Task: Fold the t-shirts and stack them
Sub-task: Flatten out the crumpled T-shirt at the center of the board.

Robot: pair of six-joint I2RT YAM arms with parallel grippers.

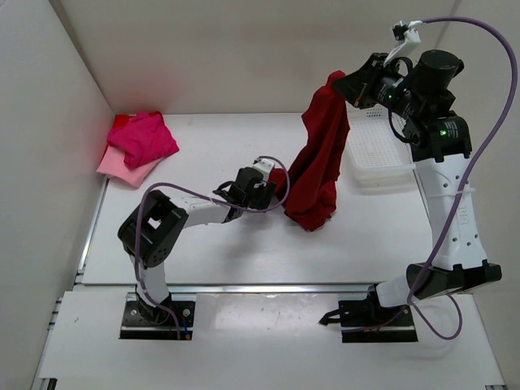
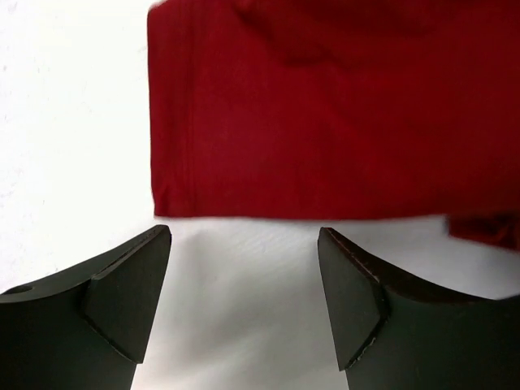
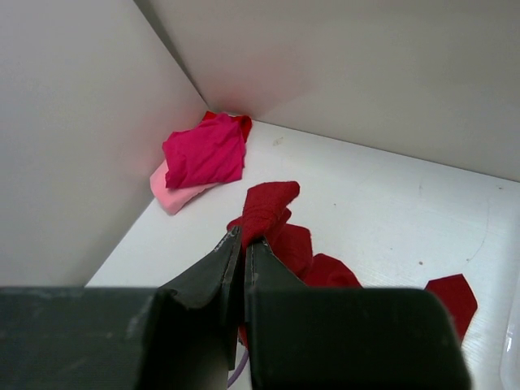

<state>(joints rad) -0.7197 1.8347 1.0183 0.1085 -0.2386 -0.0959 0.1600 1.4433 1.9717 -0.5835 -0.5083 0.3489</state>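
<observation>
While the right hand (image 3: pixel 242 237) pinches the limp crimson t-shirt (image 1: pixel 321 154) aloft, the left hand (image 2: pixel 244 234) gapes empty beside its hem.

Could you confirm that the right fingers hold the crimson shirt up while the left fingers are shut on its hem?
Not quite: the left wrist view shows the left fingers open, short of the crimson shirt; the right fingers do hold it up.

Shirt pile (image 1: pixel 142 145) far-left corner, hanging shirt (image 1: pixel 321 158) centre, basket (image 1: pixel 379 153) just right
</observation>
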